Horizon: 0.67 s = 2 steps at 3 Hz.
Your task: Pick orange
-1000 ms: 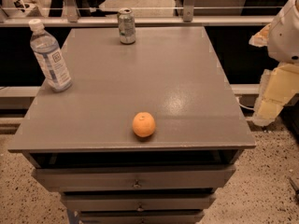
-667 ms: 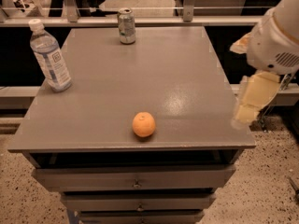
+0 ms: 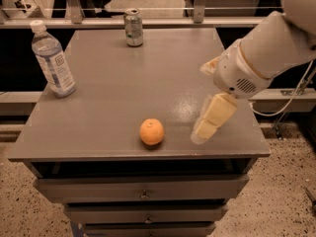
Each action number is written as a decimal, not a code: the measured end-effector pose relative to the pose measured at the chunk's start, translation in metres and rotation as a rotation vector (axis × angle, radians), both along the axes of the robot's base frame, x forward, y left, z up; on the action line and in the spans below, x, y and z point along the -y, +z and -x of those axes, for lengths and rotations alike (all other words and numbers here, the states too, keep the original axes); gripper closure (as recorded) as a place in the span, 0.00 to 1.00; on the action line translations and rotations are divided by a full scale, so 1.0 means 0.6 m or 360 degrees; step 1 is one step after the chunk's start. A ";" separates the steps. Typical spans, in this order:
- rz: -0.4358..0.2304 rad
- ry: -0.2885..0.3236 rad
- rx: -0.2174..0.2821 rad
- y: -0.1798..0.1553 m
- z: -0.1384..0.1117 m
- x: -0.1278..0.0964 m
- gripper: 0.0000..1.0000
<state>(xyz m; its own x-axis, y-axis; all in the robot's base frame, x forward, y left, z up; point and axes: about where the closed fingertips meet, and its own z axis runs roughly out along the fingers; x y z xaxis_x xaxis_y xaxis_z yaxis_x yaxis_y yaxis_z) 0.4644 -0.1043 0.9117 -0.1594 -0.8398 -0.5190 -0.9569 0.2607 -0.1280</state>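
A: So, where does the small round orange fruit (image 3: 151,131) lie?

B: On the flat grey top of the drawer cabinet (image 3: 123,93), at about six o'clock on that top, close to the front edge. It sits alone, with nothing touching it.

A: And the cream-coloured two-finger gripper (image 3: 200,103)?

B: Over the right front part of the top, at roughly two o'clock from the orange fruit. It is near the fruit but apart from it. It hangs from a thick white arm (image 3: 276,43) that enters from the two o'clock corner of the view.

A: Is it released or clenched?

B: Released. Its cream fingers (image 3: 213,116) stand well apart. The long one slants down toward seven o'clock, its tip at three o'clock from the fruit. The other shows only as a short stub higher up, beside the wrist. Nothing is between them.

A: What else stands on the top?

B: A clear plastic water bottle with a white cap (image 3: 52,60), upright at ten o'clock by the left edge. There is also a silver soda can (image 3: 133,27), upright at twelve o'clock by the far edge. Both are well apart from the fruit.

A: Below the top?

B: Grey drawer fronts with small knobs (image 3: 143,187), and a speckled floor (image 3: 276,196) to the right.
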 end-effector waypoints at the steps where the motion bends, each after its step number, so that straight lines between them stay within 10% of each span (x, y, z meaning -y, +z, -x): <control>1: -0.0182 0.0040 -0.0013 -0.026 -0.002 -0.061 0.00; 2: -0.0330 0.0072 -0.0016 -0.060 0.004 -0.109 0.00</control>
<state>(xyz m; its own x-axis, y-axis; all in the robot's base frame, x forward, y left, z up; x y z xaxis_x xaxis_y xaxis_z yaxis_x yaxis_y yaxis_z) 0.4621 -0.0387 0.8755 -0.1299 -0.7215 -0.6801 -0.9693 0.2370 -0.0663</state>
